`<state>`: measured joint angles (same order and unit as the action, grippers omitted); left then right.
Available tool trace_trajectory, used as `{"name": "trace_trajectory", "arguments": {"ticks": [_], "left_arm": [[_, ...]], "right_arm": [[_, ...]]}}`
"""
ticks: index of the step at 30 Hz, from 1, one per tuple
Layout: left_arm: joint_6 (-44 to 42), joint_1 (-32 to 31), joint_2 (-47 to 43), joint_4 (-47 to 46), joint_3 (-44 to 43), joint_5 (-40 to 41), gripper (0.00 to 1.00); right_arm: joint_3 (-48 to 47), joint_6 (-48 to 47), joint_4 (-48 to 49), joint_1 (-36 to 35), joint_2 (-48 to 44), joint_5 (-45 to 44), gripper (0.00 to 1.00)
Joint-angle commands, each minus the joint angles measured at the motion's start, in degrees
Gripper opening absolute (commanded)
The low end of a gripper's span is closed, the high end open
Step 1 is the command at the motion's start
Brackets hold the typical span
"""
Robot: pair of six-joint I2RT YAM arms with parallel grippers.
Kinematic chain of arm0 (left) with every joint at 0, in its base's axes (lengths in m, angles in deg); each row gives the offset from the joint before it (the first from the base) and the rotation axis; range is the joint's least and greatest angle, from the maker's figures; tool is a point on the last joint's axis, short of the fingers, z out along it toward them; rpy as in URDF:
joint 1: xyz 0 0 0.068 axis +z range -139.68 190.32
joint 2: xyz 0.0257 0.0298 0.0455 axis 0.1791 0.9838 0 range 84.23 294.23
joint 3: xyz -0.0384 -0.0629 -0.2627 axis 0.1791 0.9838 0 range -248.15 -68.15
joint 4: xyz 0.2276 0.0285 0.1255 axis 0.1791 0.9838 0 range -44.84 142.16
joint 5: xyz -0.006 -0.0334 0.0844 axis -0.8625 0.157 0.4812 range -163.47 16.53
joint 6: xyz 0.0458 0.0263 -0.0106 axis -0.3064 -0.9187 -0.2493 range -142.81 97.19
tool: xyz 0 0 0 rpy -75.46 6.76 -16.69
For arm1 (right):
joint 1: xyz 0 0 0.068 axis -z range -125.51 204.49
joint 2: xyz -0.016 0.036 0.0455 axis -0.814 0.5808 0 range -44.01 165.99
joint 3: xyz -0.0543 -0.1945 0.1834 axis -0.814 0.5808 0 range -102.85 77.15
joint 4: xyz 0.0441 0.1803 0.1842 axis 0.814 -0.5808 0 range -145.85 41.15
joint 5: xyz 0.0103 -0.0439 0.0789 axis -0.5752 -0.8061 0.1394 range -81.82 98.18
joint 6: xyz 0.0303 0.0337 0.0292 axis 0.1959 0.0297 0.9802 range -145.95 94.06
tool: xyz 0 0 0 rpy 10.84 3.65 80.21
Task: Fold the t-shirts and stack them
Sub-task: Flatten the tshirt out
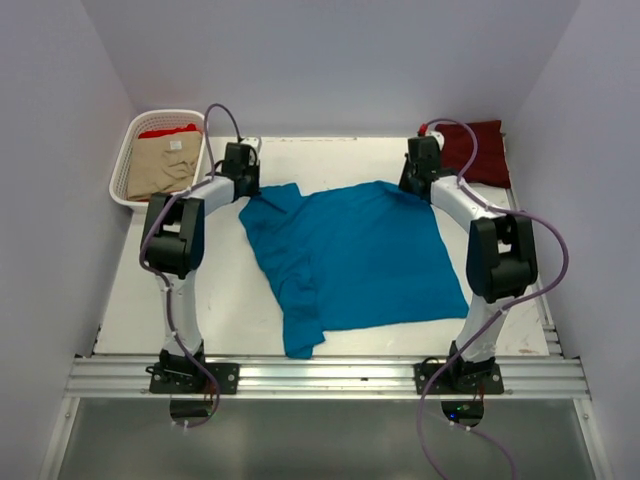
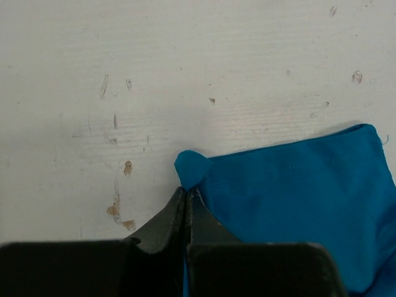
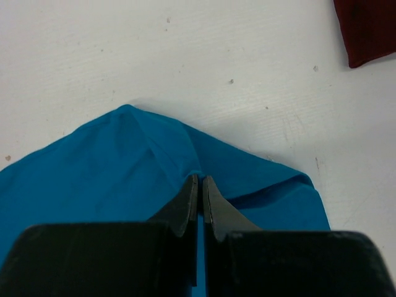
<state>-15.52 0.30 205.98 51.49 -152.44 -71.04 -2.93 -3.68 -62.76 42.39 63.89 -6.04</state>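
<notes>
T-shirt (image 1: pixel 360 255), teal, long axis crosswise, sleeves leftward — left pincer (image 2: pixel 187 190) and right pincer (image 3: pixel 201 179) each pinch a far corner.

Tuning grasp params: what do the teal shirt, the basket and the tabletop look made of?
The teal shirt: soft matte knit cloth, probably cotton; it creases and tents into folds. The basket: white plastic, likely rigid; moulded slotted walls. The tabletop: white painted board, maybe wood; matte, with scratches and brownish chipped spots.
</notes>
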Motion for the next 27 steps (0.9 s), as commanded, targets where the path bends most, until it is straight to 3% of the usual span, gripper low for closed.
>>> {"name": "trace_trajectory", "arguments": {"ticks": [1,7,16,22,27], "left_arm": [[-0.79,0.62,2.08,-3.08,-4.21,1.95,0.00],[-0.61,0.62,6.38,-0.88,-13.95,2.84,0.00],[-0.43,0.62,18.95,6.24,-39.70,1.08,0.00],[-0.08,0.97,23.25,4.04,-44.45,1.43,0.00],[0.44,1.41,26.25,3.34,-47.10,2.22,0.00]], "right_arm": [[-3.77,-0.46,3.02,0.06,1.79,-3.53,0.00],[-10.18,0.33,0.11,-0.03,5.74,-11.78,0.00],[-21.61,0.41,-2.26,-0.03,14.35,-17.24,0.00],[-28.90,-0.20,-3.66,-0.03,19.01,-18.56,0.00],[-29.44,0.50,-2.97,-0.03,20.33,-24.18,0.00]]}}
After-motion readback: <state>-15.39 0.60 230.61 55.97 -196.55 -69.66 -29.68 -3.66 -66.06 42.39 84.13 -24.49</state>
